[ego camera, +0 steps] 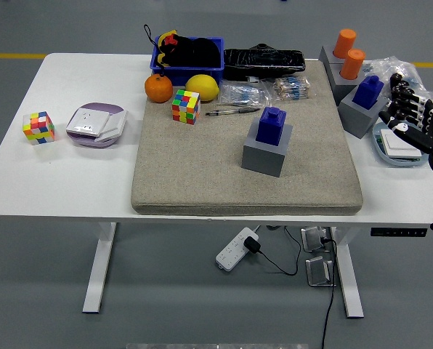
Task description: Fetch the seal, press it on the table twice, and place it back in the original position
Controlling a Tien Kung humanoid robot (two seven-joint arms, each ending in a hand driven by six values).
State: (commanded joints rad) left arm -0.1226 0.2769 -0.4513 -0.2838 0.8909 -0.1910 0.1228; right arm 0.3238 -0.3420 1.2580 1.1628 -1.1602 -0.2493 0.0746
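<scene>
A blue seal [272, 124] stands upright in its grey block holder [266, 152] on the beige mat [245, 138], right of the mat's middle. A second blue seal [367, 91] sits in a grey holder [360, 113] at the mat's right edge. Behind it, two orange seals [349, 53] stand in another grey holder. My right hand [409, 116] hovers at the table's right edge, just right of the second blue seal, fingers relaxed and holding nothing. The left arm is out of sight.
At the mat's back are an orange [158, 88], a lemon [202, 87], a colour cube [186, 106], pens [231, 110], a blue bin [187, 55] and a black bag [264, 59]. Left on the white table [64, 174] lie another cube [38, 127] and a purple-white device [95, 124]. A white dish [397, 147] lies under my hand.
</scene>
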